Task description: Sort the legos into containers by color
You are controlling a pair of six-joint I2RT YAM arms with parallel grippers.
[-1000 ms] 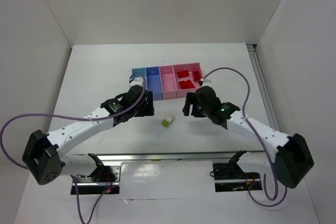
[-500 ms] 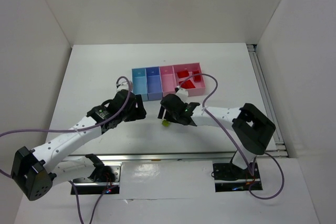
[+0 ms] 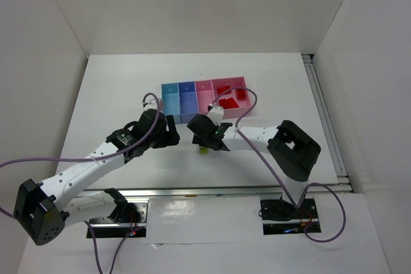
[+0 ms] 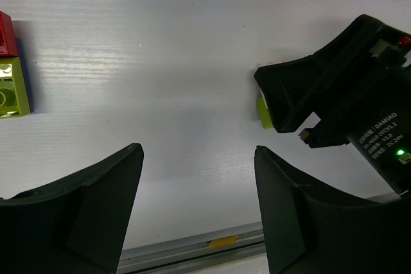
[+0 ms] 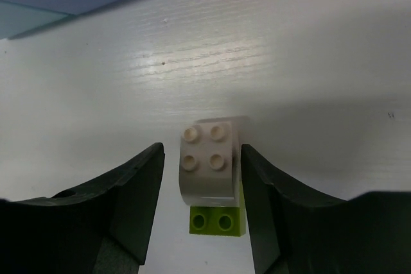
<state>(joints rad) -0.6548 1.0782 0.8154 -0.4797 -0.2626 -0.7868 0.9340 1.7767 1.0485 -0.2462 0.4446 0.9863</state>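
A pale peach lego (image 5: pixel 207 168) stuck on a yellow-green lego (image 5: pixel 217 221) lies on the white table. My right gripper (image 5: pixel 201 157) straddles this pair, open, with a narrow gap on each side. From above, the right gripper (image 3: pixel 204 138) covers most of the pair, and only a green sliver (image 3: pixel 203 151) shows. My left gripper (image 4: pixel 199 184) hangs open over bare table, left of the right one. A red lego (image 4: pixel 5 33) and a yellow-green lego (image 4: pixel 13 88) lie at the left edge of the left wrist view. The containers (image 3: pixel 204 97) stand behind both grippers.
Several red legos (image 3: pixel 226 92) lie in the wide pink bin at the row's right end. The right arm's black wrist (image 4: pixel 347 94) fills the right side of the left wrist view. A metal rail (image 3: pixel 205 190) runs along the table's near edge.
The right arm has swung left from beside the bins and come down over the pale and green pair, and its jaws have narrowed. The left gripper drew back from the bins, then held still.
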